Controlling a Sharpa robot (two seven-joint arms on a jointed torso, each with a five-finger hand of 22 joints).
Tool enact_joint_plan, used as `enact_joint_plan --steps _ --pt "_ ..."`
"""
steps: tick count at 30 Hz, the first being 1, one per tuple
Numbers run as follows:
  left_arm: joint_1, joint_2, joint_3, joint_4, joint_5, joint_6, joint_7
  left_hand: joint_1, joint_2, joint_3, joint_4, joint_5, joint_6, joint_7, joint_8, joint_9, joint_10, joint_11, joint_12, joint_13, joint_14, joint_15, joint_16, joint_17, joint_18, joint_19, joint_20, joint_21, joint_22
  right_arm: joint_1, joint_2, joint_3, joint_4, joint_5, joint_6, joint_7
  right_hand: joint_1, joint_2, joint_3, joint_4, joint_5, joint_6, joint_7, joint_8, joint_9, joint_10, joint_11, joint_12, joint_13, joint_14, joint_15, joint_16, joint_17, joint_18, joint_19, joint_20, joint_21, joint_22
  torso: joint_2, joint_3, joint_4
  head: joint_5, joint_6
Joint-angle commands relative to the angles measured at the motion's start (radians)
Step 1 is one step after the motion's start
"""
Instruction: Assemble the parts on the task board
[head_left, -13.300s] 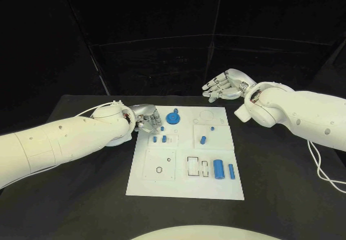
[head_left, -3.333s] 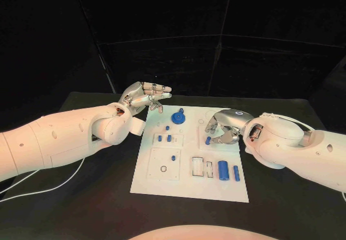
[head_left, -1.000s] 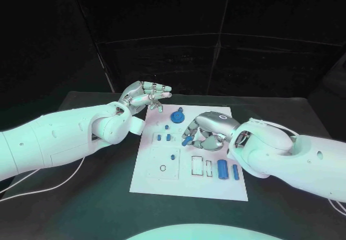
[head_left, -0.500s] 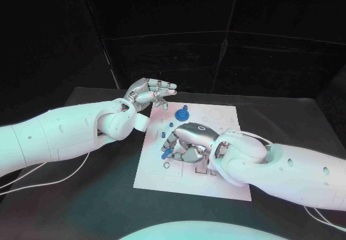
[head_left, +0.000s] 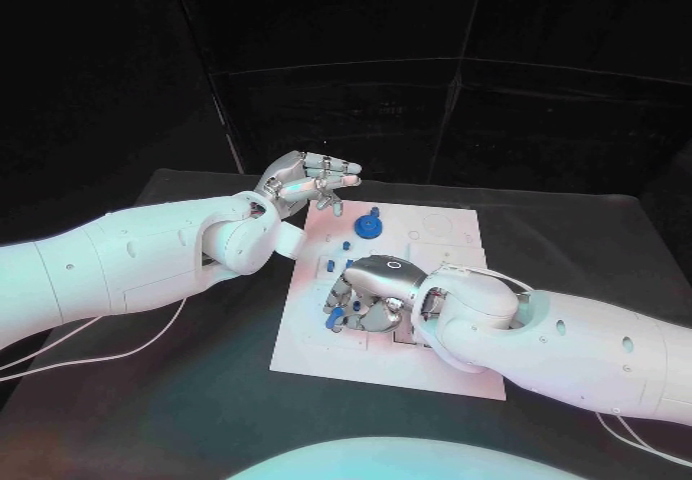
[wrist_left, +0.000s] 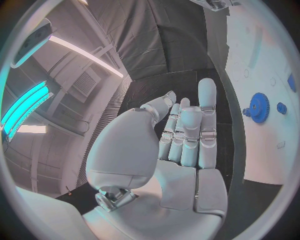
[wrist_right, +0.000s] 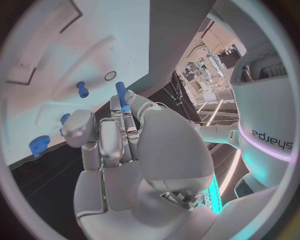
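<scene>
A: What sits on the task board?

B: A blue gear stands near its far edge, at about twelve o'clock from the right hand. Three small blue pegs stand between the gear and that hand. The wrist views show the gear too.

A: And the right hand?

B: It hovers low over the board's middle, fingers curled in and pinching a blue pin at the fingertips, out toward eight o'clock from the palm. From its own wrist the pin pokes out past the fingers, just above a small round hole.

A: The left hand?

B: The left hand is raised off the board's far-left corner, at ten o'clock from the gear. Its fingers lie side by side, loosely extended, holding nothing.
</scene>
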Motion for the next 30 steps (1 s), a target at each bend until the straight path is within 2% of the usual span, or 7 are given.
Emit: enact_joint_plan --steps 1,20,25,30 --pt "0.002 0.002 0.001 0.001 0.003 0.007 0.004 0.003 0.003 -0.004 -0.005 -0.001 -0.009 -0.001 0.001 0.001 -0.006 0.0 0.005 0.0 -0.007 0.001 0.002 -0.001 0.013 -0.005 0.002 -0.007 -0.002 0.0 0.004 0.001 -0.005 -0.046 0.053 -0.022 -0.002 -0.008 0.006 -0.001 0.007 -0.001 0.005 -0.004 0.0 -0.002 0.008 -0.004 0.0 0.028 -0.001 0.003 -0.002 -0.009 0.002 0.006 0.005 0.001 0.0 0.0002 -0.0005 0.001 -0.002" --pt "0.002 0.002 0.001 0.0 0.003 0.009 0.001 0.003 0.004 -0.004 -0.005 -0.001 -0.01 -0.001 0.001 0.001 -0.007 0.0 0.005 0.0 -0.007 0.001 0.003 -0.001 0.013 -0.005 0.002 -0.007 -0.002 -0.002 0.009 0.001 -0.01 -0.109 0.076 -0.084 -0.004 -0.011 0.005 -0.002 0.01 0.0 0.005 -0.004 0.0 0.0 0.007 -0.005 0.0 0.028 -0.001 0.004 -0.002 -0.009 0.002 0.007 0.006 0.002 -0.001 0.0 -0.0003 0.004 -0.008" --pt "0.002 0.001 0.001 0.001 0.003 0.009 0.001 0.003 0.004 -0.004 -0.005 -0.001 -0.01 -0.001 0.001 0.001 -0.007 0.0 0.005 0.0 -0.007 0.001 0.003 -0.001 0.013 -0.005 0.002 -0.007 -0.002 -0.003 0.008 0.001 -0.006 -0.12 0.079 -0.096 -0.005 -0.011 0.005 -0.002 0.011 0.001 0.005 -0.004 0.0 0.001 0.007 -0.004 0.0 0.028 -0.001 0.004 0.0 -0.009 0.002 0.007 0.007 0.003 0.0 -0.0006 0.0002 0.004 -0.005" --pt "0.002 0.001 0.001 0.002 0.003 0.009 0.001 0.003 0.004 -0.004 -0.005 -0.001 -0.01 -0.001 0.001 0.001 -0.007 0.0 0.005 0.0 -0.007 0.001 0.003 -0.001 0.013 -0.005 0.002 -0.007 -0.002 -0.003 0.014 0.0 -0.005 -0.123 0.089 -0.101 -0.006 -0.013 0.005 -0.003 0.012 0.002 0.004 -0.003 0.001 0.003 0.006 -0.004 0.001 0.028 -0.001 0.005 0.0 -0.009 0.002 0.007 0.007 0.003 0.0 0.0 -0.0003 0.004 -0.007"
